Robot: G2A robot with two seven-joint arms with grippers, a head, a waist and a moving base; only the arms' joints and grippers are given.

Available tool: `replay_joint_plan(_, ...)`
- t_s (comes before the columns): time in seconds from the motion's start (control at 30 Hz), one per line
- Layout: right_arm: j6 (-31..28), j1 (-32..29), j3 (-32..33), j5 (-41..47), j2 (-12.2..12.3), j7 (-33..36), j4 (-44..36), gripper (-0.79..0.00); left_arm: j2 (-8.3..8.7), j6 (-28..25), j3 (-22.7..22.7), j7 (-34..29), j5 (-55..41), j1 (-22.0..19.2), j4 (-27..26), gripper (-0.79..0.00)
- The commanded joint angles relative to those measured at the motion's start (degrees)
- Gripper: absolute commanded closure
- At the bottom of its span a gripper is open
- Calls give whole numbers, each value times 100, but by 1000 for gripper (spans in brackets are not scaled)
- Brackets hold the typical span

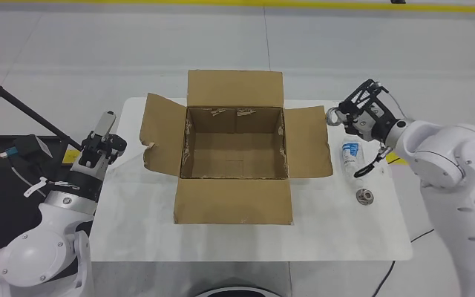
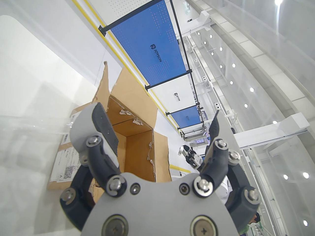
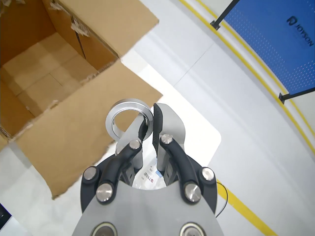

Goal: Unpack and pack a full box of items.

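right hand [image 3: 148,124] clamped on metal ring [image 3: 128,121], just off box [image 1: 234,145] right-flap edge | left hand [image 2: 157,114] fingers apart, at tabletop [image 1: 223,237] left edge | bottle [image 1: 351,156] lying right of box

a big industrial test hall: pale floor [image 1: 111,44] marked with yellow lines [image 3: 240,203], blue and white partition panels [image 2: 152,50] on black frames, ceiling lights [image 2: 278,0] in rows high overhead.

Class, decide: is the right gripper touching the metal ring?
Touching. The right wrist view shows the right gripper pinching the rim of the metal ring, with no gap.
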Motion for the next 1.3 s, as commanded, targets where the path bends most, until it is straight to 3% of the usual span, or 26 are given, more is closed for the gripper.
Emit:
replay_joint_plan(0.0,35,-13,4,-16,0,-16,-42,0,0,0,0,0,0,0,0,-785)
replay_joint_plan(0.53,-82,-70,-36,20,-7,-216,-104,0,0,0,0,0,0,0,0,-785)
replay_joint_plan(0.63,-366,54,-304,-84,-43,-358,-123,0,23,-89,92,3,99,24,2,-785)
replay_joint_plan(0.73,-639,549,-887,-83,-164,-417,39,0,46,-88,198,-1,187,29,2,-785)
replay_joint_plan(0.97,-1032,2244,-2747,72,-760,-370,1066,0,82,-82,255,141,172,133,30,-785)
replay_joint_plan(1.27,-1304,3740,-4747,453,-1927,-550,2965,0,116,-148,39,351,-132,339,-9,-785)
